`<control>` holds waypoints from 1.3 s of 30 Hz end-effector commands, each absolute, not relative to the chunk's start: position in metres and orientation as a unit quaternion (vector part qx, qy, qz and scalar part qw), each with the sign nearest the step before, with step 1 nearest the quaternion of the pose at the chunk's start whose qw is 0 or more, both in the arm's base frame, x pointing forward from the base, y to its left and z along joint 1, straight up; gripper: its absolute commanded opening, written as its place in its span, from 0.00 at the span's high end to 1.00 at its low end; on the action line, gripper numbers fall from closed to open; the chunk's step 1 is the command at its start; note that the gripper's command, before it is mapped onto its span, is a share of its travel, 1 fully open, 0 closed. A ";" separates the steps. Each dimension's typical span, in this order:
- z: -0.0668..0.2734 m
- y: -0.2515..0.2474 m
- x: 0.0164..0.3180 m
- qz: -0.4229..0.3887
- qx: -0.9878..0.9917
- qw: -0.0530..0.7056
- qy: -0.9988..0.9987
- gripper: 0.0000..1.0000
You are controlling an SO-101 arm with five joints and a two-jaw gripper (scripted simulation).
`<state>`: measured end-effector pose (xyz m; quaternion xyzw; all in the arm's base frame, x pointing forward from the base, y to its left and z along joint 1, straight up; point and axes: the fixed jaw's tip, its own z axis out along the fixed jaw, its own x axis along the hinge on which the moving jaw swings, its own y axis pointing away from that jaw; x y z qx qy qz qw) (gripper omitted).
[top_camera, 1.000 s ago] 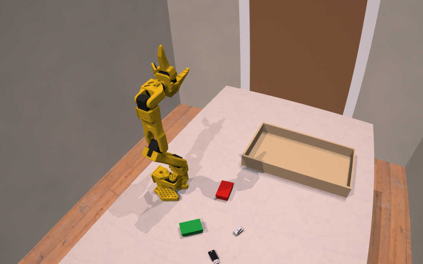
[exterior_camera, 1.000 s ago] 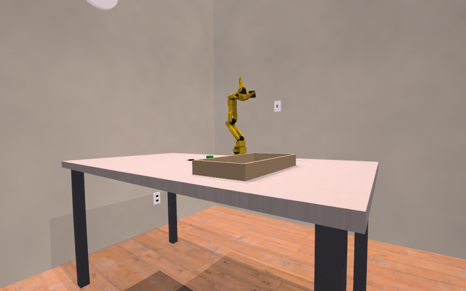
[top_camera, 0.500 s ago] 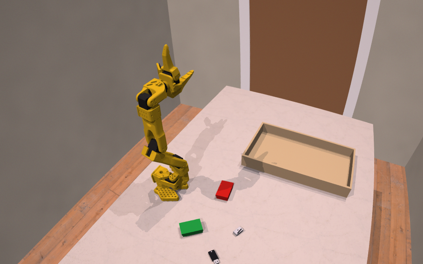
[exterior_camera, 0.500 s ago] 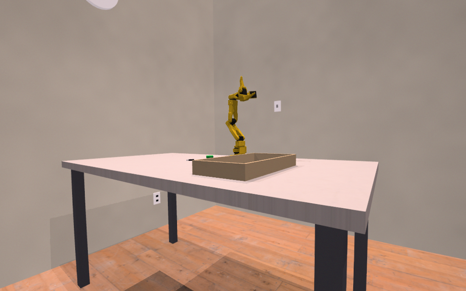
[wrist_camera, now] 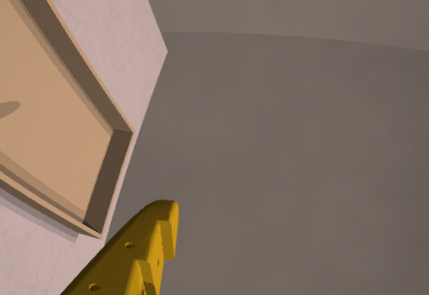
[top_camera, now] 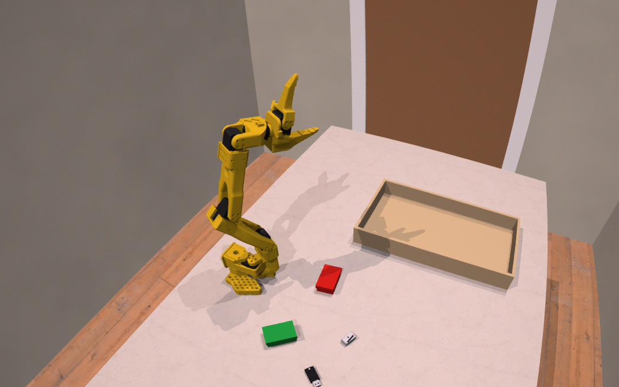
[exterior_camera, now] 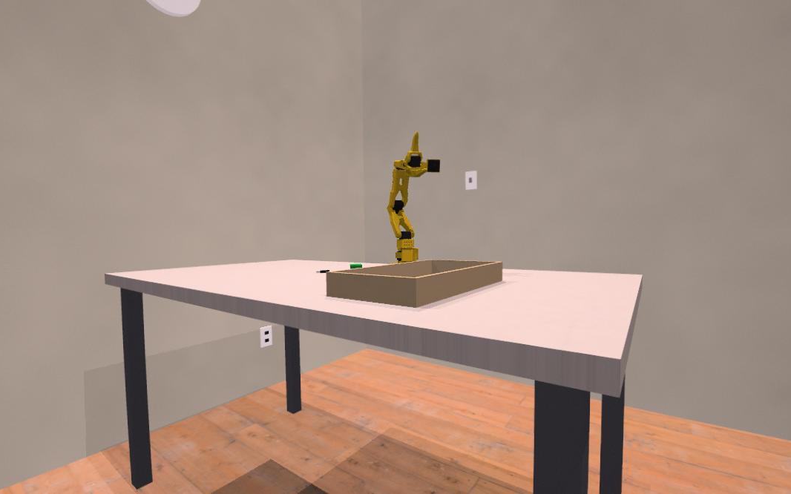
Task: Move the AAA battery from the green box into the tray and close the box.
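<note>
The green box [top_camera: 279,333] [exterior_camera: 355,265] lies closed, its lid on, near the table's front, in front of the arm's base. No AAA battery is in view. The tan tray [top_camera: 436,194] [exterior_camera: 374,288] [wrist_camera: 67,49] stands empty on the right half of the table. My gripper [top_camera: 305,103] [exterior_camera: 418,152] is open and empty, raised high above the table's left edge and far from the box and the tray. In the wrist view only its fixed jaw [wrist_camera: 151,243] shows, beside the tray's corner.
A closed red box [top_camera: 328,278] lies between the arm's base and the tray. A small white part [top_camera: 348,339] and a black USB stick [top_camera: 312,375] [exterior_camera: 323,271] lie right of the green box. The table [top_camera: 398,327] [exterior_camera: 232,276] stands on a wooden floor.
</note>
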<state>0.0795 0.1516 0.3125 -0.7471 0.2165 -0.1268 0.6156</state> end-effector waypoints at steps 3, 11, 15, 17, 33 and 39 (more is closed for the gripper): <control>0.290 0.148 0.111 -0.162 -0.760 0.560 0.289 0.18; 0.238 0.110 0.166 -0.204 -0.758 0.425 0.451 0.29; 0.210 0.079 0.185 -0.209 -0.738 0.351 0.537 0.35; 0.210 0.079 0.185 -0.209 -0.738 0.351 0.537 0.35; 0.118 -0.040 0.172 -0.132 -0.571 0.116 0.802 0.56; 0.097 -0.063 0.151 -0.091 -0.507 0.068 0.855 0.61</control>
